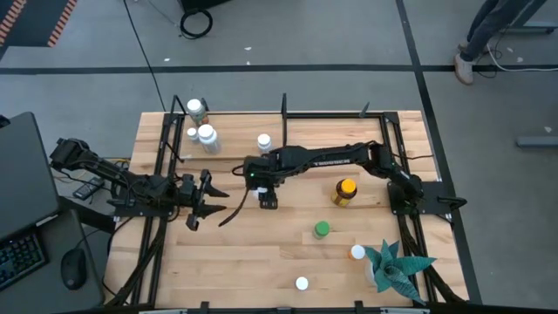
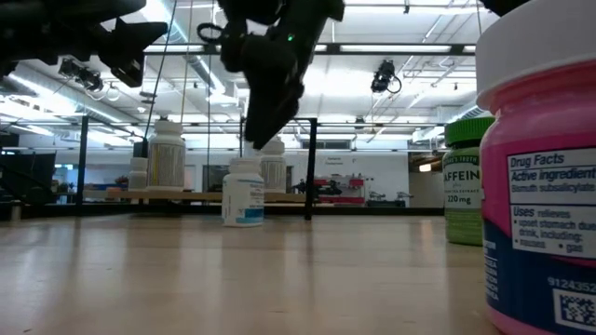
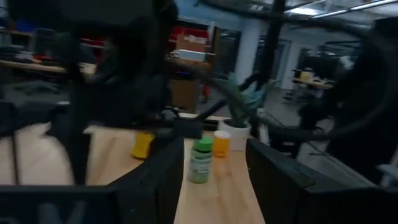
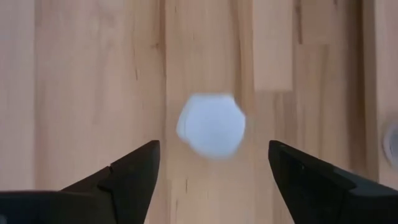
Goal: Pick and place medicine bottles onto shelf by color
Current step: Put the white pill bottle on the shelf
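One white bottle (image 4: 211, 124) stands upright directly under our right gripper (image 4: 211, 163), whose fingers are spread wide, grasping nothing.

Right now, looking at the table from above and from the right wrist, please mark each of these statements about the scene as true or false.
1. The right end effector is open above a white bottle cap. True.
2. The amber bottle with the yellow cap lies on its side. False: it stands upright on the table.
3. The green-capped bottle stands on the table, not on the shelf. True.
4. The left end effector holds a white bottle. False: nothing shows between its fingers.
5. The teal spiky plant stands at the centre of the table. False: it is near a corner on the right arm's side.
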Controlling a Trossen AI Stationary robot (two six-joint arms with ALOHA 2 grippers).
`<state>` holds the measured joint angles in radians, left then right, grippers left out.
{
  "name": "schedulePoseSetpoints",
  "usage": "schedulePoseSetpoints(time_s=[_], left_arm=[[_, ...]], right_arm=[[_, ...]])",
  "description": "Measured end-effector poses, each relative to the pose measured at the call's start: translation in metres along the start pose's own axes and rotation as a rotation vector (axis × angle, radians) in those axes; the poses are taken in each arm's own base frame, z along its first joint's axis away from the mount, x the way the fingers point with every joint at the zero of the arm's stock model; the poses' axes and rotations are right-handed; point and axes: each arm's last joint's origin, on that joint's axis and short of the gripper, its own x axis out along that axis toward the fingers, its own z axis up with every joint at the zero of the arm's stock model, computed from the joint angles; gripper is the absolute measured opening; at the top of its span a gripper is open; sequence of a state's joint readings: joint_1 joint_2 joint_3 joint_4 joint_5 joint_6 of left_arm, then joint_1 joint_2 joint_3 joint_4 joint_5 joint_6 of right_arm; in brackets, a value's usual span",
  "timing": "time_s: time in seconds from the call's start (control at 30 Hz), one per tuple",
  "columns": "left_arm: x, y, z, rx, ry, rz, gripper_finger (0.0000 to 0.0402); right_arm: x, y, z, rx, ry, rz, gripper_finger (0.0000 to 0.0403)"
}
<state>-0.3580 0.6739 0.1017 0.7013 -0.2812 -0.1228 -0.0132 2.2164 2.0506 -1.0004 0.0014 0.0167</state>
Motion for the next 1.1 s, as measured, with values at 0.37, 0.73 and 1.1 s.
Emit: schedulePoseSetpoints(time_s=[0.37, 0.73, 1.1], left_arm=[[0.002, 0.002, -0.005, 0.008, 0.035, 0.047, 0.0189], [0.042, 0.019, 0.013, 0.029, 0.410, 0.314, 0.0266], [0.119, 0.032, 0.062, 0.071, 0.795, 0.388, 0.0284]], right_arm=[[-0.006, 0.032, -0.030, 0.026, 0.116, 0.028, 0.0316], [-0.038, 0.023, -0.075, 0.177, 0.002, -0.070, 0.0316], [-0.074, 0.001, -0.116, 0.314, -0.396, -0.272, 0.0316]])
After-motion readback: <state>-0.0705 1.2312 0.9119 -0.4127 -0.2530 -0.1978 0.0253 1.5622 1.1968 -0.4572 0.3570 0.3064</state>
